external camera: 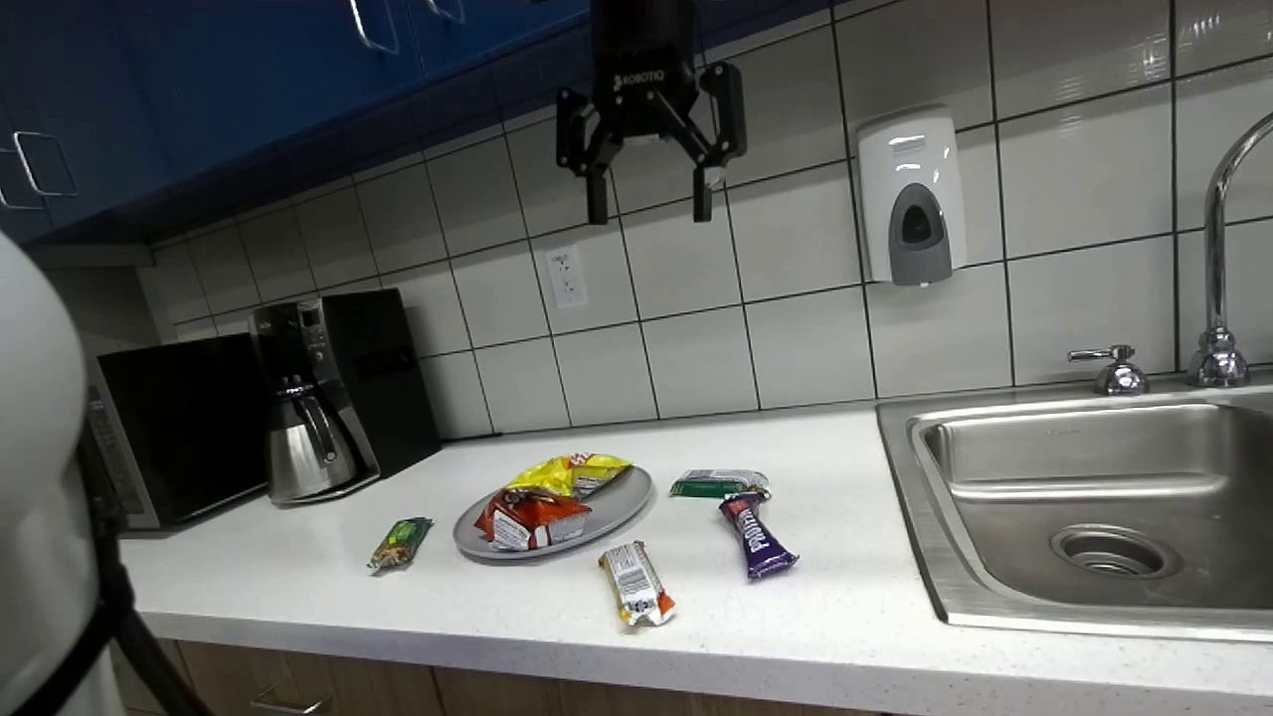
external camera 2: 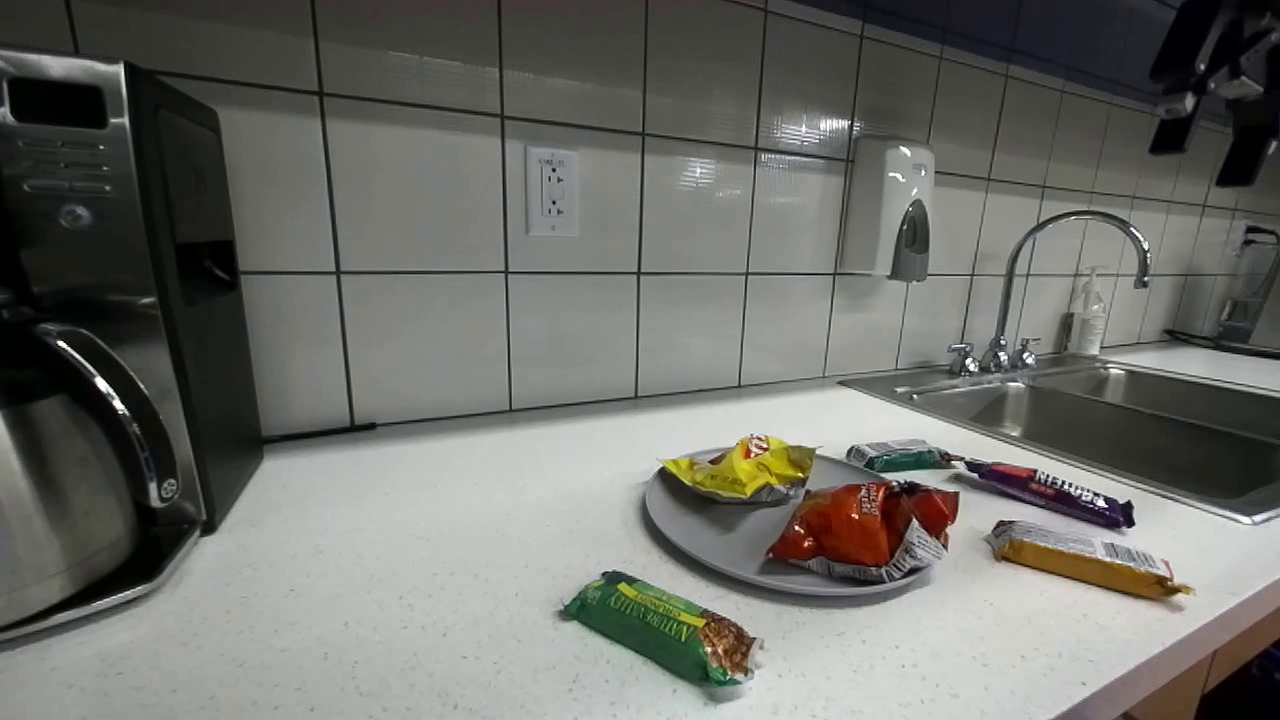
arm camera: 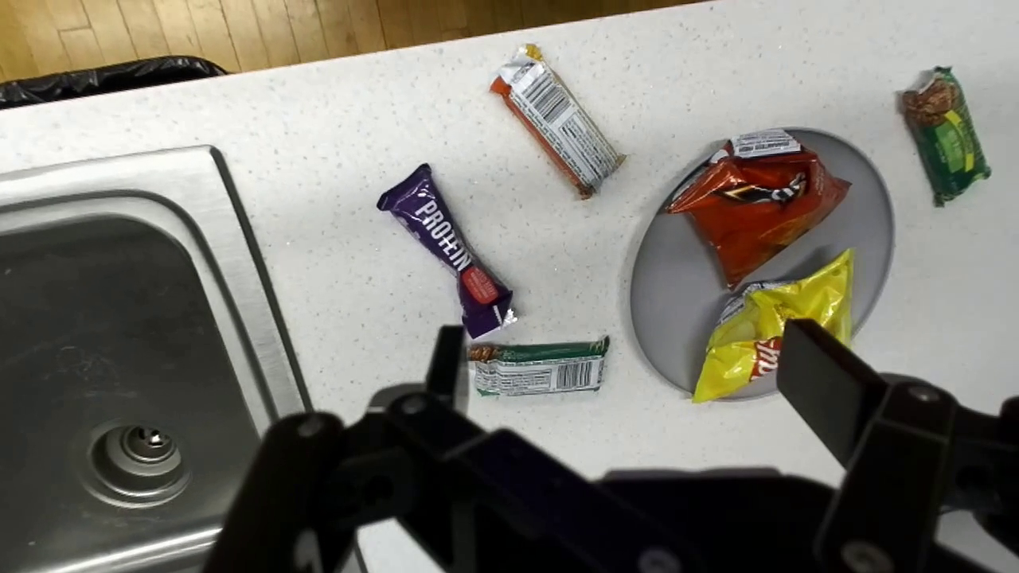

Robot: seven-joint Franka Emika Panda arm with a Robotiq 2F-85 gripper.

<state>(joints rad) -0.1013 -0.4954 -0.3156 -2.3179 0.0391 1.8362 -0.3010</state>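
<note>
My gripper [external camera: 649, 217] hangs high above the counter, open, with nothing between its fingers; part of it shows at the top right in an exterior view [external camera 2: 1205, 165]. Below it in the wrist view, a grey plate [arm camera: 669, 294] carries a red chip bag [arm camera: 764, 207] and a yellow chip bag [arm camera: 820, 294], partly hidden by a finger. Beside the plate lie a green-and-white bar [arm camera: 541, 370], a purple protein bar [arm camera: 446, 239] and an orange-and-white bar [arm camera: 561, 123]. On the plate's opposite side rests a green granola bar [arm camera: 947, 139]. The gripper touches none of them.
A steel sink [external camera: 915, 497] with a tall faucet [external camera: 1215, 249] is set into the counter. Toward the far end stand a coffee maker [external camera: 358, 368] and a microwave [external camera: 184, 418]. A soap dispenser [external camera: 910, 194] hangs on the tiled wall, and blue cabinets [external camera: 249, 89] overhang the counter.
</note>
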